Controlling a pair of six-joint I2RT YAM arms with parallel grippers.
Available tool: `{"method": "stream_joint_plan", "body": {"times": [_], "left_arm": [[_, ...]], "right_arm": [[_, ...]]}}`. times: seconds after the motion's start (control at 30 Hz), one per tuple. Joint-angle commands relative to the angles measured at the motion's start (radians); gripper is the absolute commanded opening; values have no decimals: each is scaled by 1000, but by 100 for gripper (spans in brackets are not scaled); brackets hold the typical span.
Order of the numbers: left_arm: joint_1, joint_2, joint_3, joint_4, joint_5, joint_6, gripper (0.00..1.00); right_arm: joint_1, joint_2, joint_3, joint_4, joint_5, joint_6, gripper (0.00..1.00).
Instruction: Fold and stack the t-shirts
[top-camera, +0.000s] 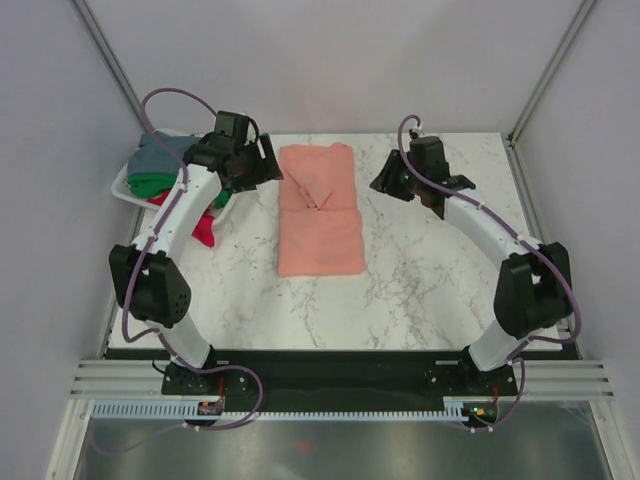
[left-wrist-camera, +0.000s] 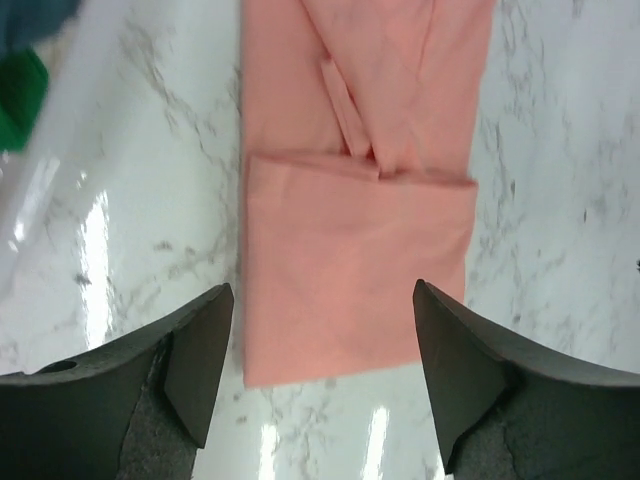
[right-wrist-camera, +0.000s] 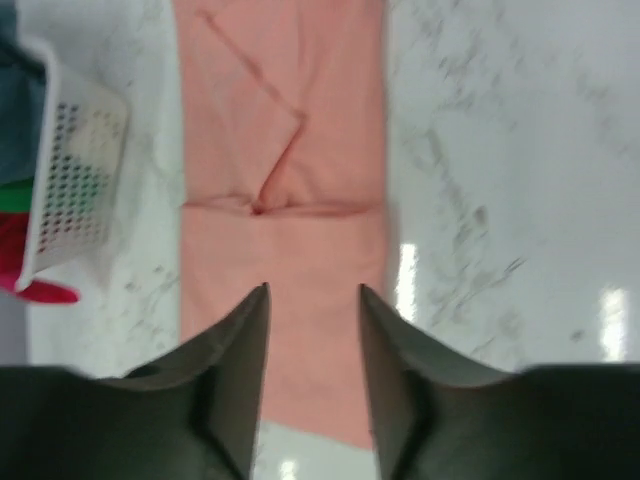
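Salmon-pink t-shirt (top-camera: 318, 210) mid-fold; left gripper (left-wrist-camera: 320, 300) and right gripper (right-wrist-camera: 313, 295) both spread, empty; next, probably: pinch end corners, fold over

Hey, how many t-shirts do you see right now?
4. The salmon-pink shirt lies part-folded mid-table; the grey-blue shirt, green shirt and red shirt are piled in the white basket at left. Others may hide beneath.

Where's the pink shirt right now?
Top view: the pink shirt lies part-folded on the table, between the left pincer and right pincer; the basket sits farther left.
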Motion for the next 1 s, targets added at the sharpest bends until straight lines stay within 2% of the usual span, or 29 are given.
{"method": "stream_joint_plan", "body": {"times": [0.0, 0.03, 0.07, 0.1, 0.17, 0.33, 0.57, 0.73, 0.97], "left_arm": [[-39, -172, -265, 128, 116, -12, 79], [-45, -214, -337, 197, 157, -20, 79], [-56, -290, -475, 256, 191, -41, 79], [-62, -321, -537, 366, 246, -52, 79], [-70, -376, -672, 434, 295, -83, 77], [-77, -378, -819, 624, 383, -138, 73], [-142, -265, -890, 719, 378, -180, 69], [-148, -243, -1037, 775, 352, -207, 68], [-212, -246, -1162, 782, 297, -230, 66]], "right_arm": [[60, -128, -268, 206, -221, 84, 42], [64, -142, -325, 256, -264, 109, 34], [66, -151, -377, 312, -334, 156, 27], [70, -153, -463, 417, -370, 176, 17], [80, -136, -540, 513, -439, 219, 11], [86, -25, -606, 654, -516, 249, 8], [84, 94, -663, 697, -514, 224, 4], [84, 76, -769, 690, -471, 201, 2], [84, -77, -918, 634, -370, 172, 1]]}}
